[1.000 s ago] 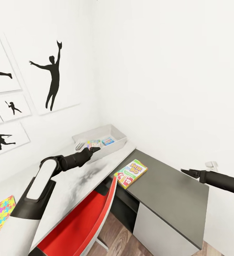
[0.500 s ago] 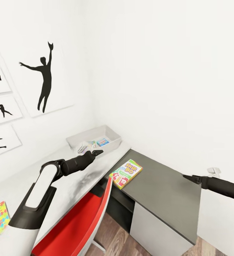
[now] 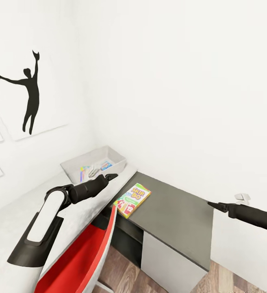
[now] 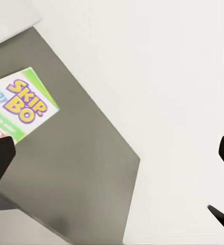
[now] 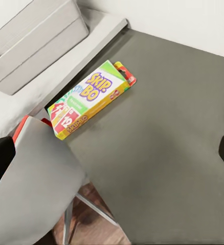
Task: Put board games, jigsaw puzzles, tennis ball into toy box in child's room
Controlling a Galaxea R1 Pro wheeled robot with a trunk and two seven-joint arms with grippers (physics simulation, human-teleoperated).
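**With both tools empty, the Skip-Bo box is the next pickup**

While the left tool (image 3: 111, 176) hangs spread and empty above the pale tabletop (image 3: 27, 203), its tip sits just short of the toy box (image 3: 74, 165), which already holds a few small colourful items. The right tool (image 3: 211, 204), fingers parted in its wrist view and carrying nothing, hovers over the far end of the lower dark cabinet top (image 3: 178, 215). Between them lies the Skip-Bo game (image 3: 132, 199), flat near the cabinet's edge beside the red chair (image 3: 82, 260). I judge this a fetch step: next, reach down to the game, close on an edge, lift it into the toy box.
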